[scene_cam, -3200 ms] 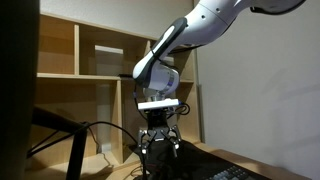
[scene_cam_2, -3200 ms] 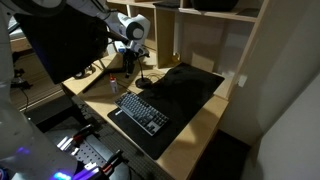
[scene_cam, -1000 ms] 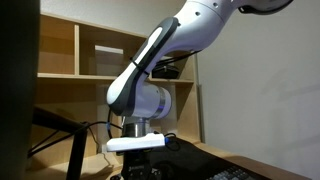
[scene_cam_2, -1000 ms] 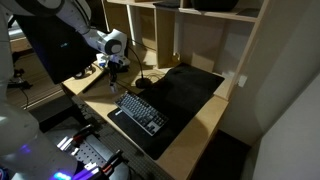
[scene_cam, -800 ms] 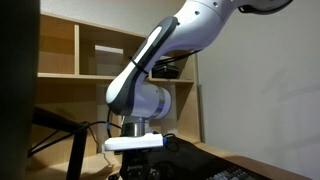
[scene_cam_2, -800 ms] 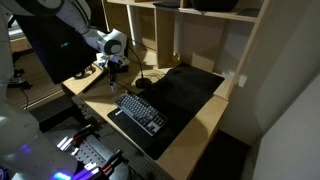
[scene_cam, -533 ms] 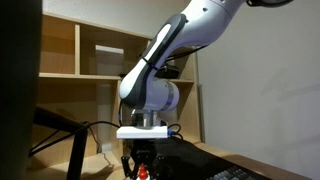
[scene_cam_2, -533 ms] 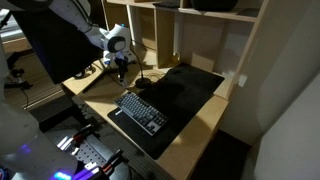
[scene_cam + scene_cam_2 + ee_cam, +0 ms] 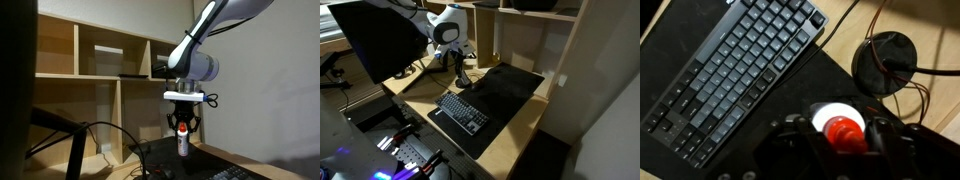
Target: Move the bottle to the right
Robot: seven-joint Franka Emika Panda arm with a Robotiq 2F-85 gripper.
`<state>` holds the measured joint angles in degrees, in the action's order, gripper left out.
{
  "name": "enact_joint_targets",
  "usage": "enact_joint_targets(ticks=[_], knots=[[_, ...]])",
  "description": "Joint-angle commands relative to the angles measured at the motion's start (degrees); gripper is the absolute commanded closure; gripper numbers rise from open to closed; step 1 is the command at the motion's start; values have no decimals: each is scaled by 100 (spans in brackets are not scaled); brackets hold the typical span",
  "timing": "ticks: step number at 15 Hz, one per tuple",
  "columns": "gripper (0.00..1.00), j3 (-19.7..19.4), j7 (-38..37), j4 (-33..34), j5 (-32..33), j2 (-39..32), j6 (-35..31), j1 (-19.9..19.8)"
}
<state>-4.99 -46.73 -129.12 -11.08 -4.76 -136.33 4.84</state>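
Note:
The bottle (image 9: 183, 143) is white with a red cap and hangs upright in the air. My gripper (image 9: 182, 126) is shut on its upper part, holding it above the desk. In the wrist view I look straight down on the red cap of the bottle (image 9: 843, 131), which sits between the two dark fingers (image 9: 885, 135) of my gripper (image 9: 838, 138). Below it lies the black desk mat (image 9: 750, 130). In an exterior view my gripper (image 9: 460, 66) hovers with the bottle (image 9: 461, 73) over the back left part of the mat (image 9: 505, 88).
A black keyboard (image 9: 459, 110) lies at the mat's front; in the wrist view the keyboard (image 9: 735, 65) is up left. A round black stand (image 9: 886, 64) with cables sits on the wooden desk (image 9: 420, 95). Open wooden shelves (image 9: 100, 70) rise behind. A dark monitor (image 9: 375, 40) stands nearby.
The arm has risen and swung sideways, from low over the desk's cable corner to above the mat, carrying the bottle along. The jaws have closed on the bottle.

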Motion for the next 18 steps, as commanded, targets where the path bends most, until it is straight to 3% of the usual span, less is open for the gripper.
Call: enact_joint_targets(ticks=[1,2,7,12,13,14,15,16,18], knots=[[55,142,3,-48,7,78,19,-190],[80,170,-61,99,61,-139,120,-162],[80,-114,232,1447,-1354,-1443,752,-872],[80,14,-107,3093,-2608,-3052,1317,-1480],[80,-137,142,2322,-2282,-2441,1005,-1320],[55,-137,128,2513,-2326,-2670,1018,-1348],[55,-138,128,2529,-2315,-2730,1007,-1348],[80,-138,128,2513,-2313,-2718,1007,-1342],[80,-210,-342,2778,-2413,-2913,828,-1309]])
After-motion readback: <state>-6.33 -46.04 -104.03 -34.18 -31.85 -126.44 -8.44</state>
